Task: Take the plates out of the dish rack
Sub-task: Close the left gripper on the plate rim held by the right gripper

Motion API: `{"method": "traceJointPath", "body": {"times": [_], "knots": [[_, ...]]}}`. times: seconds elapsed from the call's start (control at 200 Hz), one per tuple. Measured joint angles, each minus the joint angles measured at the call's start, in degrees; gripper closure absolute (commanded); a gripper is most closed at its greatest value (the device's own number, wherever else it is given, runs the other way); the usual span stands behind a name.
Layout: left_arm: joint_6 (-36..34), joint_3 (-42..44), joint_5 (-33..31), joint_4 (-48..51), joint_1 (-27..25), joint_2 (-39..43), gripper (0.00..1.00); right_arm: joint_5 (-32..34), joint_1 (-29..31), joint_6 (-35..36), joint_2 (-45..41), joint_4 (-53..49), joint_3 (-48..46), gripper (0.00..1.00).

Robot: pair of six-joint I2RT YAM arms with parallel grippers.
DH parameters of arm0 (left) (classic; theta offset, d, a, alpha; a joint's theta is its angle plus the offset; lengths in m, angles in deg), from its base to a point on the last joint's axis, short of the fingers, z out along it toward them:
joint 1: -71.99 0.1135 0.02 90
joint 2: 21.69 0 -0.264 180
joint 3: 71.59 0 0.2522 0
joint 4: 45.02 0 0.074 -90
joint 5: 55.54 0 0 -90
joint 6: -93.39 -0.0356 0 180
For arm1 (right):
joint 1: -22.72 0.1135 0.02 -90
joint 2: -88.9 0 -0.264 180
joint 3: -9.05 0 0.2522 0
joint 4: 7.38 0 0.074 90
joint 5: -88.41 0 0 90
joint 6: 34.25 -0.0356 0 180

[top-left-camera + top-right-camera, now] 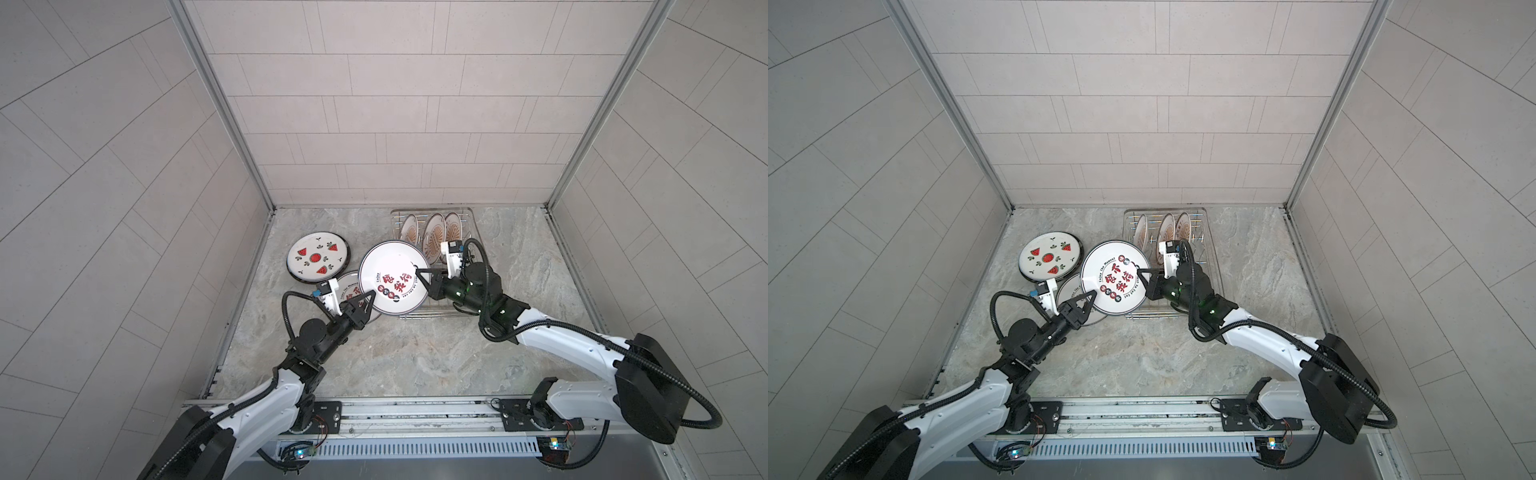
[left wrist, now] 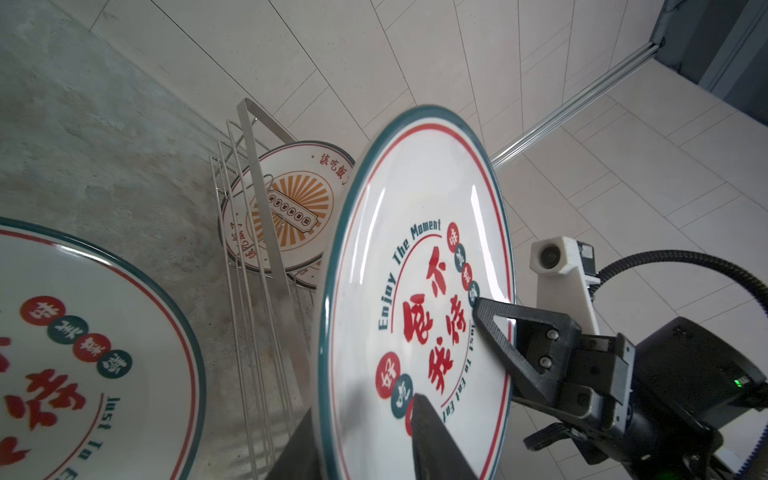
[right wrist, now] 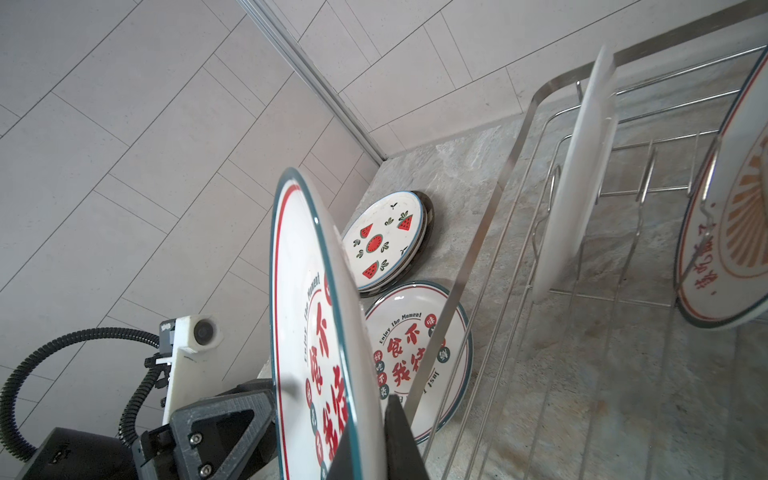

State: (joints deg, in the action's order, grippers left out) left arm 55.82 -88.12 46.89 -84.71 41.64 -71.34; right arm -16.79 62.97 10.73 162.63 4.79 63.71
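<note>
Plates are being seen in three places. One large red-character plate is being held off the marble tabletop, between the dish rack and the plates lying on the table. In both top views its printed face is being turned upward, showing almost a full circle, and its outline overlaps the rack's left side. Being round, it has no long axis; its lettering is being presented with "Enjoy" toward the left arm. Its right rim is being clamped by the right gripper, jaws together on it. Its lower-left rim is being straddled by the left gripper, one finger over the printed face; whether those jaws are pressing cannot be told. A second red-character plate is lying flat, partly beneath the held one. A watermelon plate is lying flat just beyond it on a dark-rimmed plate. Three sunburst plates are being kept on edge at the far end of the rack, whose long axis runs toward the back wall.
</note>
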Motion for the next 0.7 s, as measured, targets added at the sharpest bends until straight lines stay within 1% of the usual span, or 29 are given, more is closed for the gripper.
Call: {"method": "traceJointPath", "body": {"times": [0.09,0.19,0.245,0.33,0.415,0.46,0.505,0.6,0.64,0.701], "knots": [[0.37,0.2,0.0,0.42,0.02,0.0,0.64,-0.2,0.13,-0.24,0.81,0.57,0.0,1.0],[0.74,0.24,-0.09,0.81,0.02,0.02,0.7,-0.37,0.26,-0.48,1.38,1.22,0.0,1.0],[1.07,0.28,-0.15,0.92,0.07,0.07,0.71,-0.55,0.26,-0.59,1.62,1.64,0.04,1.0],[1.46,0.46,-0.09,1.01,0.07,0.13,0.78,-0.94,0.28,-0.7,2.14,1.9,0.44,1.0],[1.97,0.57,-0.13,1.25,0.11,0.17,0.8,-1.16,0.37,-0.74,2.73,2.19,0.96,1.0],[2.12,0.59,-0.17,1.31,0.11,0.22,0.85,-1.4,0.42,-0.7,3.06,2.27,1.27,0.99],[3.23,0.66,-0.61,1.38,0.17,0.33,0.89,-1.75,0.46,-0.26,3.45,2.51,1.6,0.98],[6.21,0.7,-1.44,0.96,0.72,1.14,0.91,-2.38,0.39,0.92,4.5,3.08,2.54,0.98],[6.69,0.87,-1.75,0.9,0.72,1.31,0.96,-2.47,0.42,1.22,4.85,3.04,3.1,0.97],[7.15,1.01,-2.14,0.74,0.72,1.62,1.0,-2.69,0.42,1.49,5.27,3.04,3.56,0.95]]}}
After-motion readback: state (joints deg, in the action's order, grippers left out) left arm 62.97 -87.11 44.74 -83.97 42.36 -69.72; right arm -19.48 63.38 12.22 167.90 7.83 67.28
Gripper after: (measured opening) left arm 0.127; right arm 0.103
